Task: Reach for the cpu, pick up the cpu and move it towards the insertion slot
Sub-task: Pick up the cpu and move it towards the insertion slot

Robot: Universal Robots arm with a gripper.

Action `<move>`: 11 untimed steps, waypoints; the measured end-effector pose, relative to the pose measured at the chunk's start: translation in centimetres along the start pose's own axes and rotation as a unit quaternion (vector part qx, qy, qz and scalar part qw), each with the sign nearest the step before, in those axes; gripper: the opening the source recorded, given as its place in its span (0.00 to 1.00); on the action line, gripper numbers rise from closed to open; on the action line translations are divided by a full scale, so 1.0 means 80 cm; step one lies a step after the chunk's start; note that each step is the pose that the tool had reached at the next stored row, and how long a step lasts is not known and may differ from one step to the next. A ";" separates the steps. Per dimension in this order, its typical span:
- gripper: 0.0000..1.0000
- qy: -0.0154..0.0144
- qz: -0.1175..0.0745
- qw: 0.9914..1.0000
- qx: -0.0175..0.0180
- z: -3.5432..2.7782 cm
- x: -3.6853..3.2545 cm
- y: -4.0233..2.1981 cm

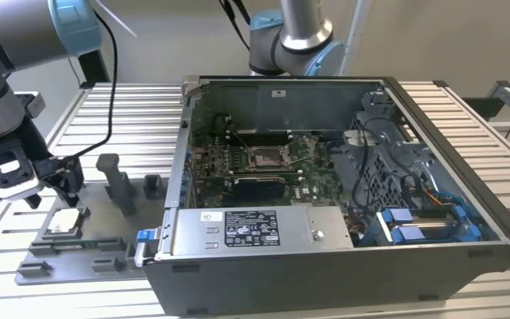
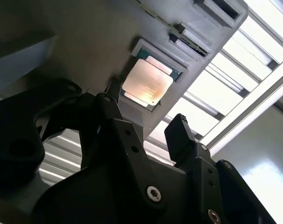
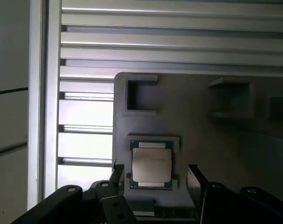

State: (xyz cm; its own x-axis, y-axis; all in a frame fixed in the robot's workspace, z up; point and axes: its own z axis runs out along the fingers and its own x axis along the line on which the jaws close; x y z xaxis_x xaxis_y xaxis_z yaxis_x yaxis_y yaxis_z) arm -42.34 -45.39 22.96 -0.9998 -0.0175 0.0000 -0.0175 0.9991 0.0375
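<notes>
The cpu (image 1: 64,222), a small silvery square chip with a green rim, lies flat in a recess of the grey tray (image 1: 69,256) at the exterior view's left. My gripper (image 1: 53,199) hangs just above it, open, with nothing between its fingers. Both wrist views show the cpu (image 2: 147,84) (image 3: 151,163) below my gripper (image 2: 146,116) (image 3: 155,175), with one dark finger (image 3: 117,172) on each side of the chip and apart from it. The insertion slot (image 1: 268,156), a metal-framed socket with a brownish centre, sits on the motherboard inside the open computer case.
The open computer case (image 1: 344,266) stands at the exterior view's right of the tray, its wall close by. Upright grey blocks (image 1: 117,183) rise from the tray near my gripper. A second arm (image 1: 291,40) stands behind the case. The table is slatted aluminium (image 1: 122,113).
</notes>
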 end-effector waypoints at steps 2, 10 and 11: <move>1.00 0.000 0.000 1.000 0.000 0.0046 0.0000 -0.0002; 1.00 0.000 0.000 1.000 0.000 0.0228 0.0002 -0.0008; 1.00 0.000 0.000 1.000 0.000 0.0250 0.0003 -0.0009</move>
State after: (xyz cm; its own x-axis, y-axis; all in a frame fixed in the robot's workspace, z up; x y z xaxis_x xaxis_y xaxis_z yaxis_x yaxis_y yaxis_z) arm -42.37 -45.39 20.95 -0.9998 -0.0181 -0.0002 -0.0181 0.9991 0.0374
